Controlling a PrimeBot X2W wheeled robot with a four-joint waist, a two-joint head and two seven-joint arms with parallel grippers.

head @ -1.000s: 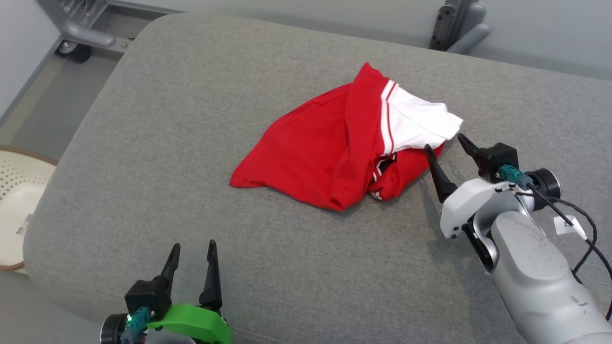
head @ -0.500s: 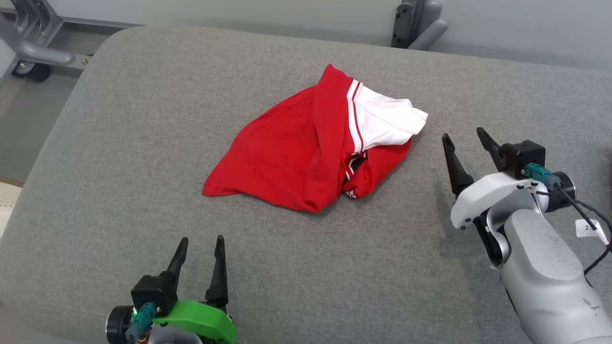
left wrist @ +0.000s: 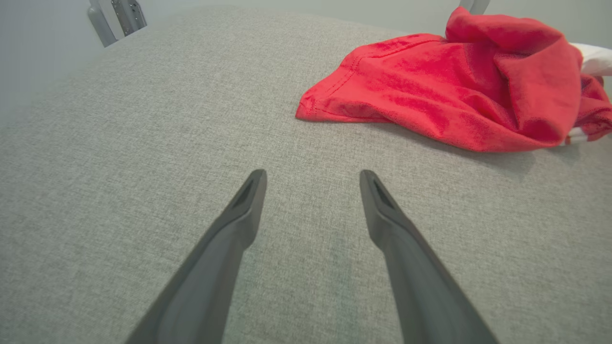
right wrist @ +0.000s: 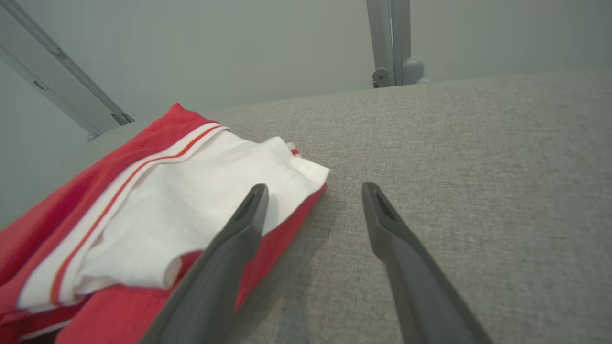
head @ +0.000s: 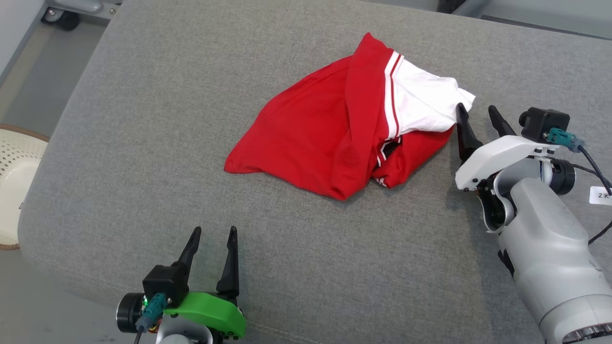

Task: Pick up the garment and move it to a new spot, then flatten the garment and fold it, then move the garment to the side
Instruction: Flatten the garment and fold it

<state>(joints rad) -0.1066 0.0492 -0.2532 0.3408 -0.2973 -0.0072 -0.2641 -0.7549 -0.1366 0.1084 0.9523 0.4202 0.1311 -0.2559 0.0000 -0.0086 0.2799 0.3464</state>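
- The garment (head: 325, 138), red with a white, red-striped part, lies crumpled near the middle of the grey upholstered worktop (head: 167, 119), with its white part toward the robot's right.
- The right gripper (head: 476, 107) has its fingers spread and holds nothing. It is low over the worktop just beside the white part, and the nearer finger is at the cloth's edge. I cannot tell whether it touches.
- The left gripper (head: 215, 229) is also spread wide and empty. It is by the near edge of the worktop, well apart from the garment's red corner.
- A pale perforated basket (head: 14, 191) sits beyond the worktop's left edge.
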